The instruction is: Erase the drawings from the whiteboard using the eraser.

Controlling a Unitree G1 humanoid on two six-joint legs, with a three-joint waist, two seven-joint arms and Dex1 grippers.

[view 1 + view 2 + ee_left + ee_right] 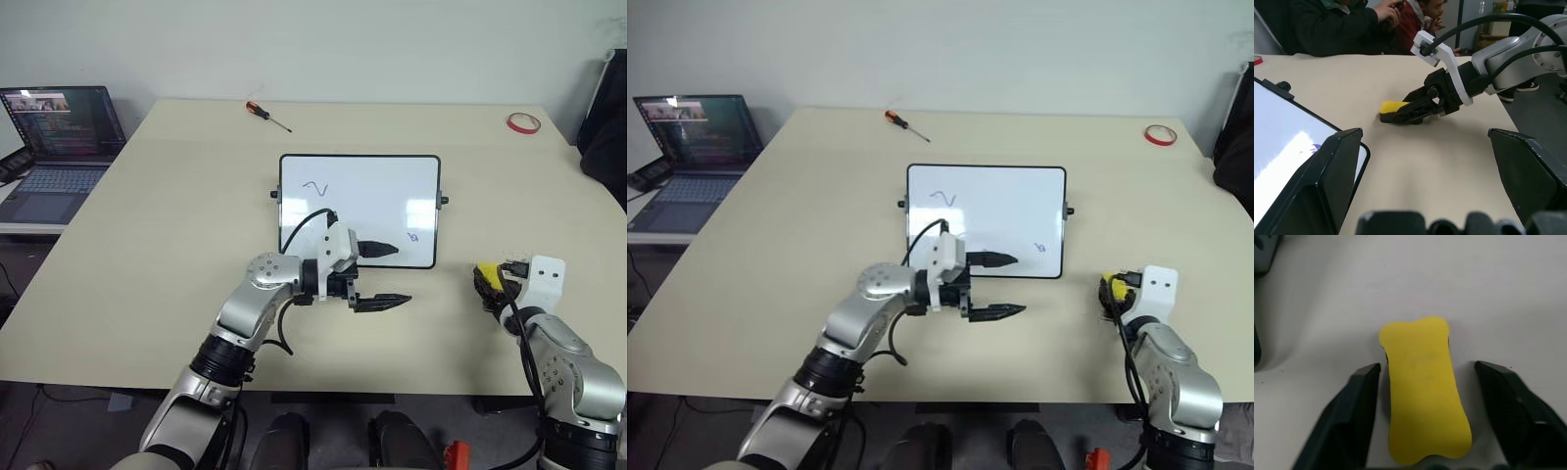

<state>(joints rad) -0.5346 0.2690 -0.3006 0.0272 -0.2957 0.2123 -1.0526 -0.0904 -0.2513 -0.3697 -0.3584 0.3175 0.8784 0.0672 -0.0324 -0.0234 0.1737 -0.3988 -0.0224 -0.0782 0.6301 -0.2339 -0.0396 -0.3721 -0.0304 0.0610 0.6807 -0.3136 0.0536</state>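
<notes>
Whiteboard (359, 186): drawings (315, 187) unerased; yellow eraser (1422, 391) on table between right gripper (1435, 401) fingers w/ gaps, not yet pinched; left gripper (382, 276) spread.

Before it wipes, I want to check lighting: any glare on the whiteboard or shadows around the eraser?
Left wrist view: a bright glare patch on the whiteboard. Left eye view: it shows glare patches too, drawings legible. Right wrist view: soft shadow hugs the eraser along its sides.

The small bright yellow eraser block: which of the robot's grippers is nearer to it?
Right. The right gripper straddles the yellow eraser; the left gripper hovers at the whiteboard's near edge.
</notes>
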